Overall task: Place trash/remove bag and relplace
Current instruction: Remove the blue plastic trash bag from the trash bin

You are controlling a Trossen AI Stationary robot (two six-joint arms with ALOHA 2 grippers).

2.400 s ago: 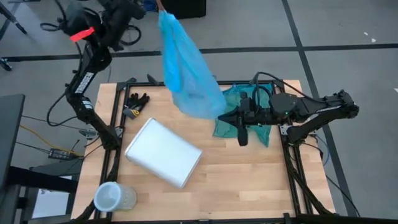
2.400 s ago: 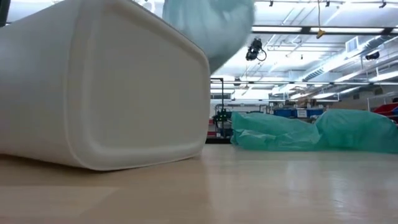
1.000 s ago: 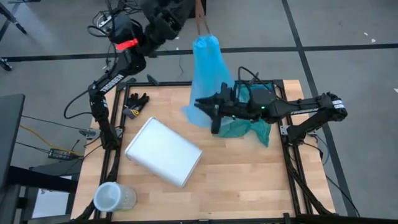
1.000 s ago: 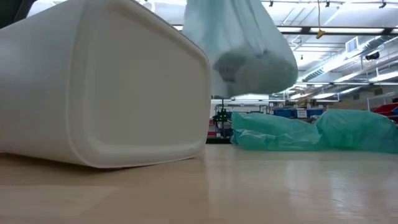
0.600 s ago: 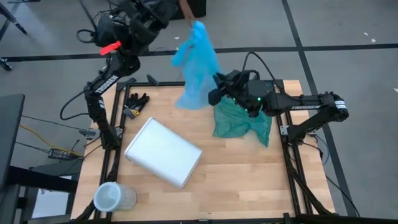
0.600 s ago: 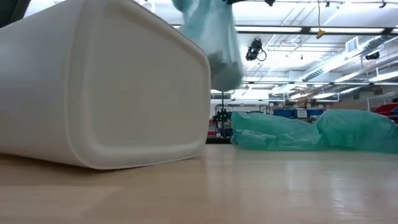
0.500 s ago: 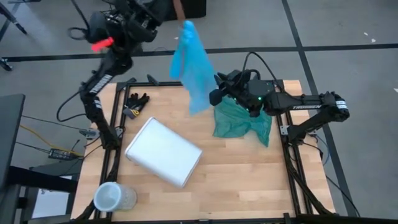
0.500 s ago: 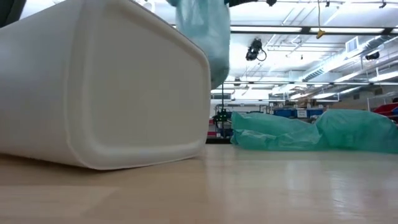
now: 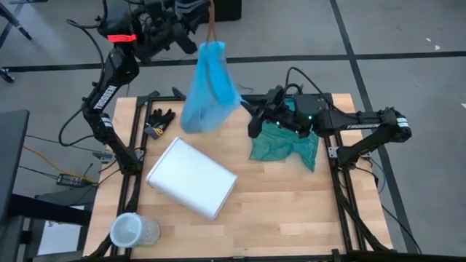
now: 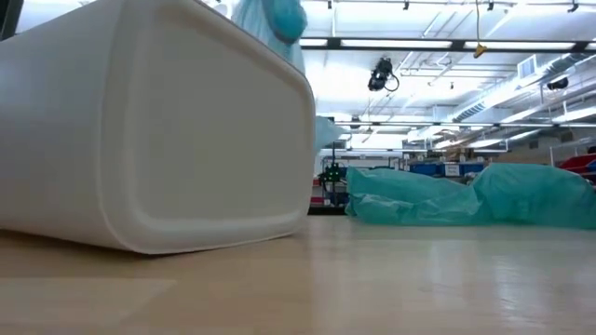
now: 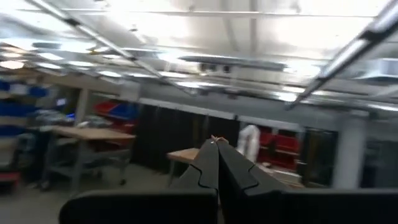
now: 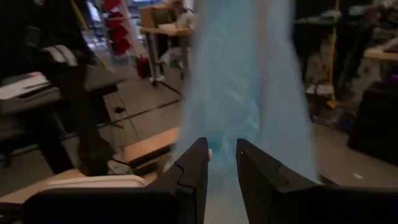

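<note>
The left gripper [image 9: 209,20], fingers pressed together on its drawstring, hangs the blue bag [image 9: 204,89] above the wooden table [image 9: 291,211] at twelve o'clock. The right gripper [image 9: 253,125], fingers slightly parted, moves toward the bag. Thin, limp and slippery, the bag looks best taken by the gathered neck. Workshop benches lie beyond.

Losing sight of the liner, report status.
Left gripper shut, raised behind the table, bag hanging from it. Right gripper slightly open, facing the bag, not touching. Bin on its side.
</note>
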